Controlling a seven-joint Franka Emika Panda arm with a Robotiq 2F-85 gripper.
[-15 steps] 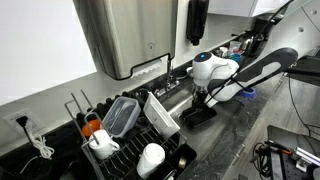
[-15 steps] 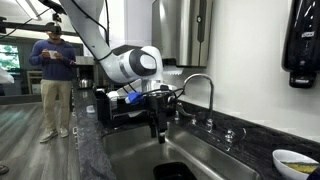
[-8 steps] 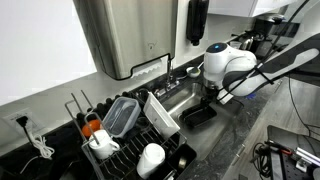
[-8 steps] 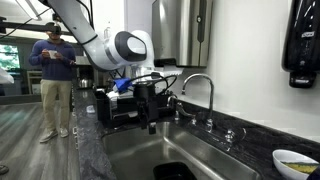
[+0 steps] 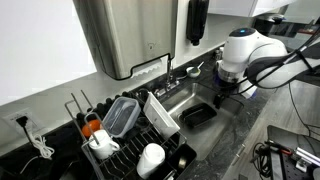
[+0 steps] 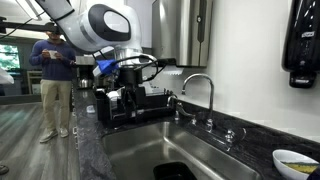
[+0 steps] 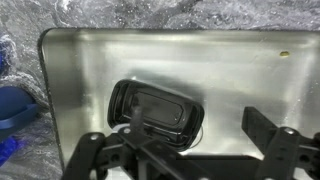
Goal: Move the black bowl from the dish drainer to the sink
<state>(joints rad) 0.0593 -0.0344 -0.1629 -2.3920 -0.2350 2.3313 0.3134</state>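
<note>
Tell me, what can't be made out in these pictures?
Black bowl: exterior view, cut off by bottom edge.
Dish drainer: exterior view, partly behind the gripper.
Speck in the sink: wrist view, too small to identify.
Blue object: wrist view, cut by left edge.

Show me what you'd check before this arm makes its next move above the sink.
1. Bowl is in the sink: ok, it lies flat on the bottom.
2. Gripper is open and empty: ok, jaws wide apart with nothing between them.
3. Gripper is clear of the bowl: ok, it hangs above it without touching.
4. Faucet is out of the arm's way: ok, apart from it in an exterior view.
5. Person is away from the arm: ok, standing further back.
6. Drain is left uncovered by the bowl: cannot tell.
</note>
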